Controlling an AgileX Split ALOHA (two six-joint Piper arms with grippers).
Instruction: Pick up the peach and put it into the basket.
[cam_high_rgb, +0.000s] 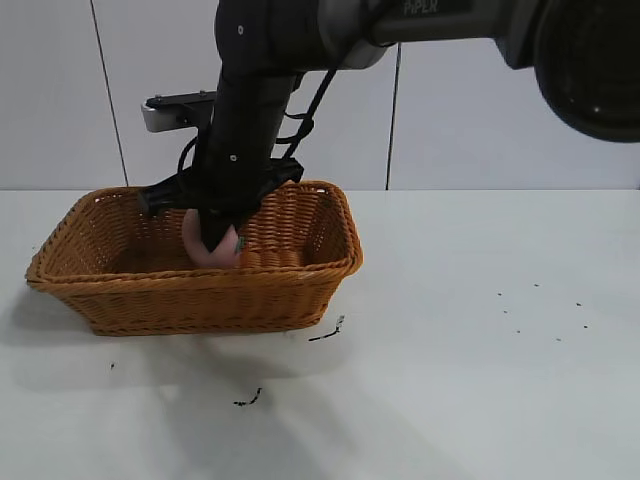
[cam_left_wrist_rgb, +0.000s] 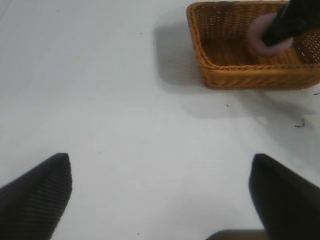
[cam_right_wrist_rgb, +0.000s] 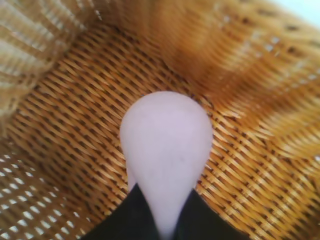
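Right gripper (cam_high_rgb: 218, 240) clasping smooth rounded peach (cam_right_wrist_rgb: 166, 135), inside woven wicker basket (cam_high_rgb: 300, 275)

- A white table (cam_high_rgb: 480, 300) fills the lower part of the exterior view, its surface smooth and matte, spreading out below and to every side of the claw.
- Small dark specks (cam_high_rgb: 540, 310) dot the tabletop well off to one side of the claw; two dark scraps (cam_high_rgb: 327, 331) lie on it nearer, below the claw.
- Soft grey shadows (cam_high_rgb: 200, 370) fall on the table beneath the claw.
- Behind the claw stands a pale grey panelled wall (cam_high_rgb: 470, 120), split by thin dark vertical seams (cam_high_rgb: 108, 95).
- Lighting is even and diffuse.
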